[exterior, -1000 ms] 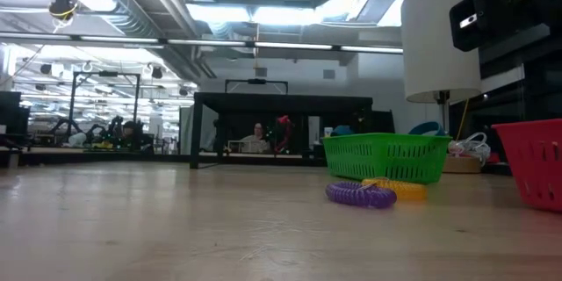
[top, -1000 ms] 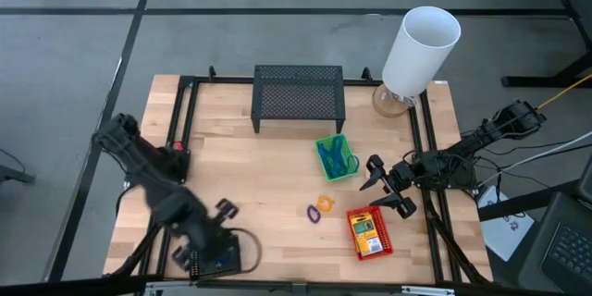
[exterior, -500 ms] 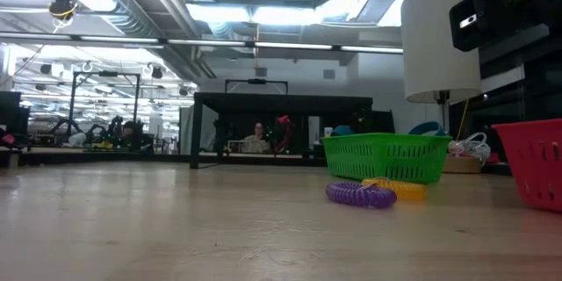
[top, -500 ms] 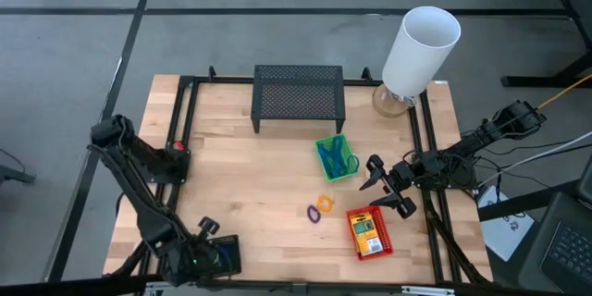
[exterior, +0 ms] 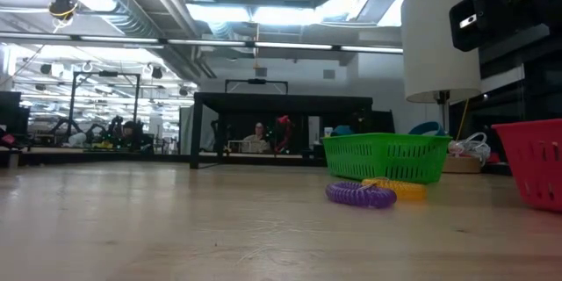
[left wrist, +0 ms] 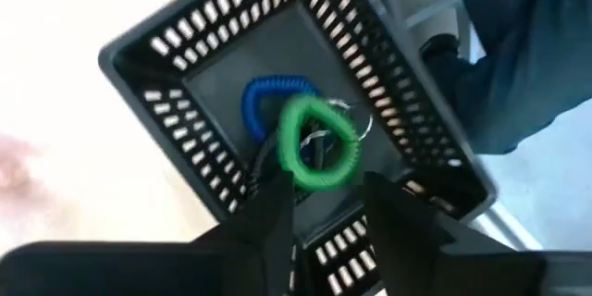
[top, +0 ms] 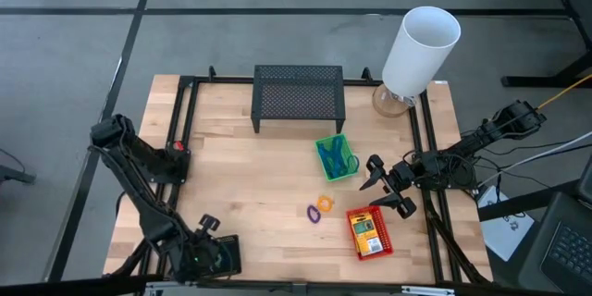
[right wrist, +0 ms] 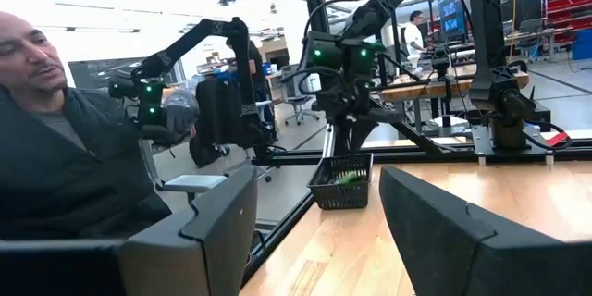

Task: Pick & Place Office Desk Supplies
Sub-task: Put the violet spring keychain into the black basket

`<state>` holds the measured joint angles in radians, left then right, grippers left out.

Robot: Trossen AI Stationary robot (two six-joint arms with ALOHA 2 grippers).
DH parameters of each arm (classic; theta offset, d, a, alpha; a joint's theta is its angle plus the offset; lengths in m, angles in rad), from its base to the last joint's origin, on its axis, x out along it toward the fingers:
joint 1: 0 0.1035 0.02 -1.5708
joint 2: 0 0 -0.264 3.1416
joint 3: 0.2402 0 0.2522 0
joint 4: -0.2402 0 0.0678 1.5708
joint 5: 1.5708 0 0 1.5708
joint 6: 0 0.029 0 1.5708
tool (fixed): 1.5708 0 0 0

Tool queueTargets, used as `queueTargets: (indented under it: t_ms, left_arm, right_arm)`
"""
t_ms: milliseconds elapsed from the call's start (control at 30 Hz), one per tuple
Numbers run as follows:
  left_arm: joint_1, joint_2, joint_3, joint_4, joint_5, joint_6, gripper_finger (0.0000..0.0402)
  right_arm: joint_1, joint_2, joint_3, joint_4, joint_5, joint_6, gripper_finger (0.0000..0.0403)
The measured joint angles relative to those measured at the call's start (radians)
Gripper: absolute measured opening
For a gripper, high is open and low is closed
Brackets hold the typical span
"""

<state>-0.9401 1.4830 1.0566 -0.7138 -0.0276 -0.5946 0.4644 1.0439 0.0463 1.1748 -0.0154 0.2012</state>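
At the table's near left corner stands a black basket [top: 225,257] [left wrist: 277,83], and my left gripper [top: 203,245] [left wrist: 328,190] hangs over it, pointing down, fingers apart. A blue ring [left wrist: 268,102] lies on the basket's floor. A green ring [left wrist: 319,143] shows just past my fingertips, beside the blue one. My right gripper [top: 384,190] [right wrist: 314,213] waits open above the table's right side, next to the red basket [top: 369,232], which holds a yellow-and-green pack [top: 368,234]. A green basket [top: 336,157] holds blue bands. A purple ring [top: 314,213] and an orange ring [top: 325,203] lie on the wood. My left gripper comes at the black basket from above with its fingers spread. The green ring's lower edge [left wrist: 310,178] shows right at the left fingertip [left wrist: 282,194]. Whether it touches that finger or lies free in the basket, I cannot tell.
A wide black mesh stand [top: 299,95] sits at the far middle and a tall white cylinder [top: 421,51] at the far right. A black frame [top: 185,129] runs along the table's edges. A person [right wrist: 55,148] stands beyond the table's near edge.
My left gripper has swung toward the table's near left corner and come down over the black basket, then stayed there. Nothing else on the table has moved.
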Motion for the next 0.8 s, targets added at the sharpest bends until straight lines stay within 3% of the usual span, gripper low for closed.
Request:
queueTargets:
  t_ms: [100, 267, 433, 533, 800]
  left_arm:
    - [0.0, 0.0, 0.038, -0.001, -0.034, 0.062, 0.0149]
    - [0.028, 0.0, 0.13, -0.025, -0.203, 0.263, 0.0162]
    - [0.15, 0.0, 0.166, -0.04, -0.366, 0.454, 0.0159]
    - [0.277, 0.0, 0.157, 0.006, -0.326, 0.554, 0.0157]
    - [0.599, 0.038, 0.119, 0.301, 0.008, 0.824, 0.0151]
  right_arm:
    - [0.0, 0.0, 0.0, 0.0, 0.0, 0.0, 0.0229]
    - [0.0, 0.0, 0.0, 0.0, 0.0, 0.0, 0.0229]
    - [0.0, 0.0, 0.0, 0.0, 0.0, 0.0, 0.0229]
    - [0.0, 0.0, 0.0, 0.0, 0.0, 0.0, 0.0229]
    - [0.0, 0.0, 0.0, 0.0, 0.0, -0.004, 0.0229]
